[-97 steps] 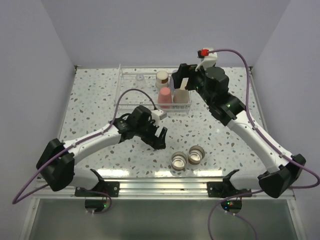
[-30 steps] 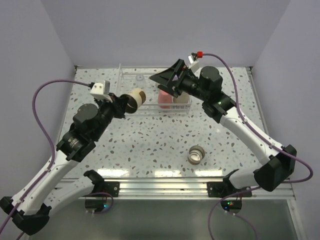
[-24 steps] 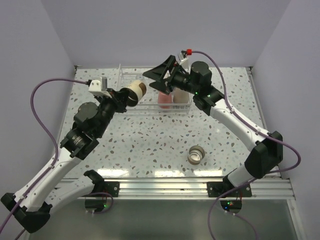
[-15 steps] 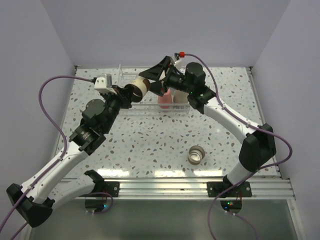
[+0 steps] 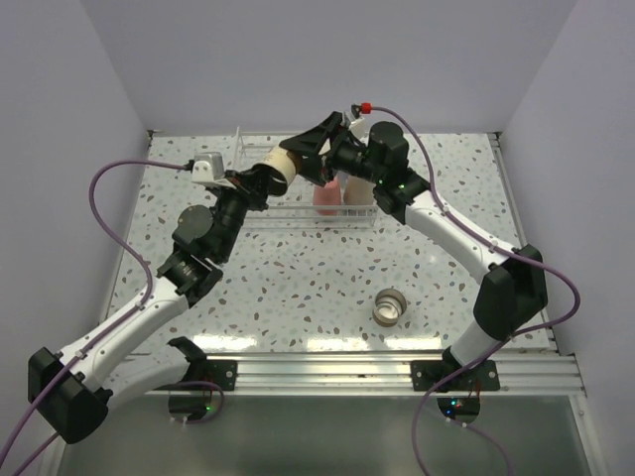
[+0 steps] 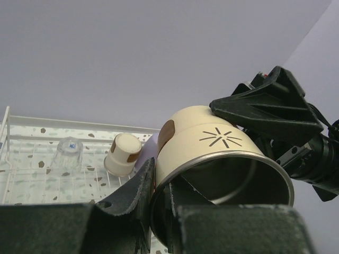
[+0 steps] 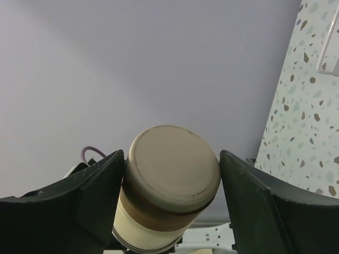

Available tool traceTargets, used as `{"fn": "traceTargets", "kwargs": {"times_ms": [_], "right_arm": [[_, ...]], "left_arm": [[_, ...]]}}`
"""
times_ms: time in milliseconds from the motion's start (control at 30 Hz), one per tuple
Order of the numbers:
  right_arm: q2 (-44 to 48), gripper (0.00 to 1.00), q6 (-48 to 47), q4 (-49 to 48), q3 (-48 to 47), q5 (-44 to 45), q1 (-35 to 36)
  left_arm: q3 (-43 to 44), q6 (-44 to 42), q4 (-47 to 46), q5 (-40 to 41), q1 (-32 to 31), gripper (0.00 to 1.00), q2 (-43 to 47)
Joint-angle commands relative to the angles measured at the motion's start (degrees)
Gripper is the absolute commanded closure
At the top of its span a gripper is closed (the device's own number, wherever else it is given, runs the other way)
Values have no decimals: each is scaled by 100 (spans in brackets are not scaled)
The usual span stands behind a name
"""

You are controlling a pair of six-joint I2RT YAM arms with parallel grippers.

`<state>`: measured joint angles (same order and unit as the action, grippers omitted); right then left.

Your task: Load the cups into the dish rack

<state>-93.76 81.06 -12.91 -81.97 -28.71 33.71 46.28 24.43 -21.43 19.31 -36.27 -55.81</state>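
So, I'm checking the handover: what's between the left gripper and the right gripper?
One tan-based cup: the left gripper pinches its rim, and the right gripper straddles its base. The right wrist view shows the base end best, the left wrist view the rim.

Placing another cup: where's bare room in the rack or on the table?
Free: the rack's left end, beside the clear cup; the table between rack and lone cup. Crowded: rack's right end, with the pink cup and beige cup.

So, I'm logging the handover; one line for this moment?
mid-air handover by dish rack | left jaws: shut on rim of tan-based cup | right jaws: flanking its base, grip unclear
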Motion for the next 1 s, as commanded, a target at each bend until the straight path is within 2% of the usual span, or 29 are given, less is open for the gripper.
{"fn": "traceTargets", "kwargs": {"times_ms": [0, 167, 233, 267, 300, 367, 400, 500, 633, 833, 967], "right_arm": [[-1, 27, 489, -625, -318, -152, 100], [-301, 60, 315, -424, -679, -319, 100], [-406, 71, 279, -406, -793, -389, 92], [-520, 77, 262, -406, -846, -477, 91], [-591, 80, 183, -371, -907, -539, 91], [-818, 84, 43, -91, -1188, -696, 100], [-907, 84, -176, 50, -1450, -741, 92], [-1241, 84, -607, 657, -1987, -873, 21], [-1645, 84, -959, 1079, -2515, -943, -102], [-2172, 87, -1284, 1273, -3086, -830, -365], [-2743, 90, -2311, 2623, -4333, -636, -392]], "left_arm": [[-154, -140, -467, -6, 24, 100, -114], [-251, -184, -581, 11, 32, 100, -289], [-225, -123, -450, 99, 32, 91, -334], [-147, -105, -354, 221, 32, 82, -343], [-94, -105, -92, 283, 24, 55, -334], [82, -78, 252, 554, 41, 25, -290], [144, -104, 715, 669, 33, 2, -264], [215, -96, 1621, 1188, 50, 0, 34], [-163, -17, 2352, 1540, 50, 0, 728], [-646, 211, 2898, 1874, 68, 0, 1459], [-665, 317, 2900, 1700, 68, 0, 1381]]}}
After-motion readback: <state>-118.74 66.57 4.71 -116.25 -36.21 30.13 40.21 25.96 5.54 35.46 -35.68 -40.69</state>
